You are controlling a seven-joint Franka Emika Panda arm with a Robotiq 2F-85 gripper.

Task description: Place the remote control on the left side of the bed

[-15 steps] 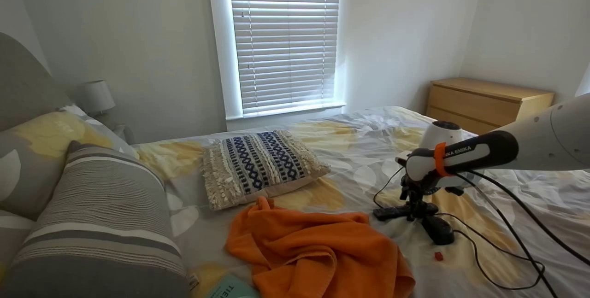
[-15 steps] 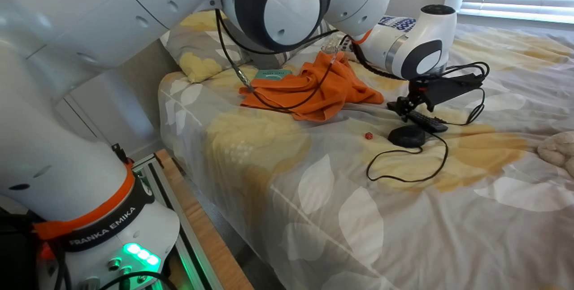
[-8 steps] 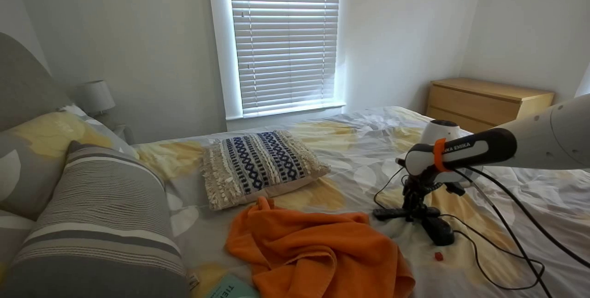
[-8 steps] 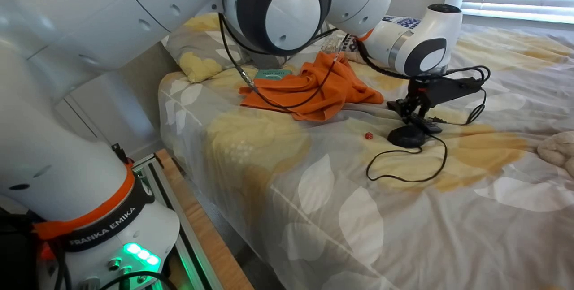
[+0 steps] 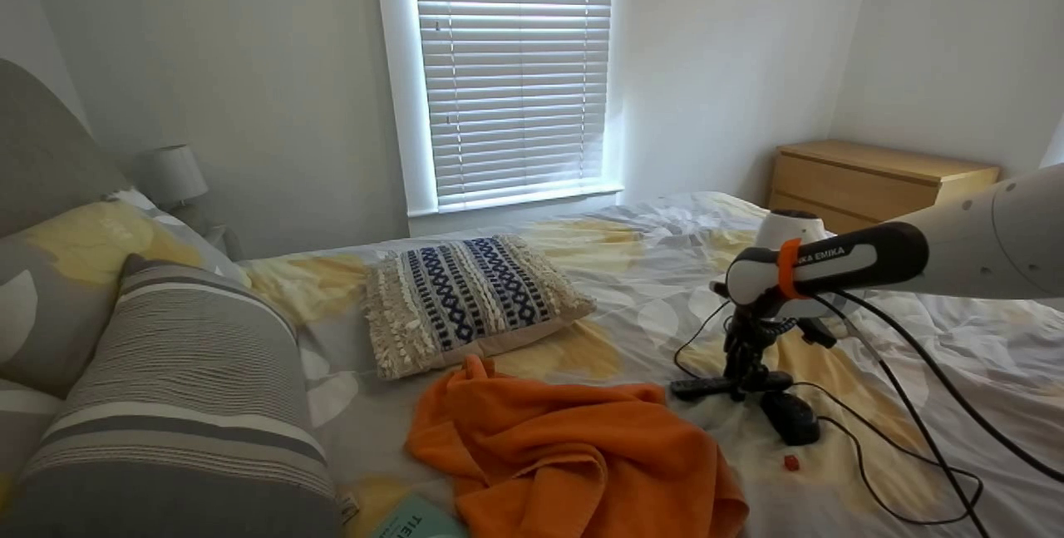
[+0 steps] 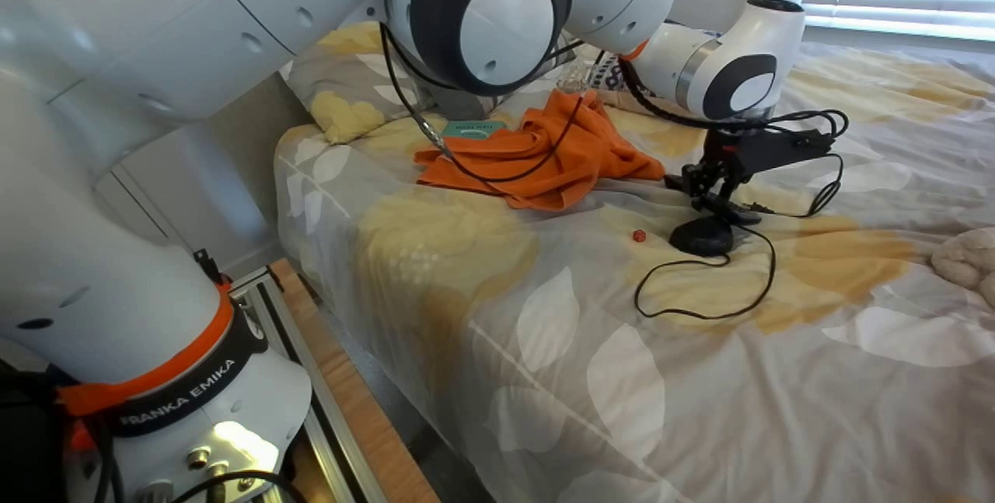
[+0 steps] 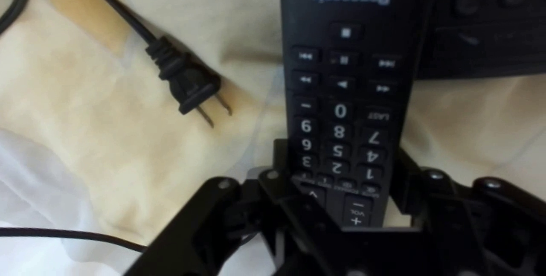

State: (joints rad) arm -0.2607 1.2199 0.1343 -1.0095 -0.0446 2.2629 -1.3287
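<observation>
The black Panasonic remote control (image 7: 341,84) fills the middle of the wrist view, its number keys upside down. My gripper (image 7: 341,169) is shut on it, one finger against each long edge near the number and volume keys. In both exterior views the remote (image 5: 701,388) sits low under the gripper (image 5: 746,376), at bed height; whether it touches the sheet I cannot tell. The bed (image 6: 482,277) has a grey, white and yellow floral cover and stretches beneath everything. Part of the remote's far end lies behind the fingers.
Close beside the remote is a black corded device (image 6: 702,236). A plug (image 7: 187,79) lies on the other side. Nearby are a small red die (image 5: 791,462), an orange blanket (image 5: 582,455), a fringed cushion (image 5: 482,297), a green book (image 5: 420,519) and a plush toy (image 6: 968,262).
The jaws have come together on the remote. Arm and remote have shifted slightly, and the hand has come down a little. The green base lights have changed to pale yellow.
</observation>
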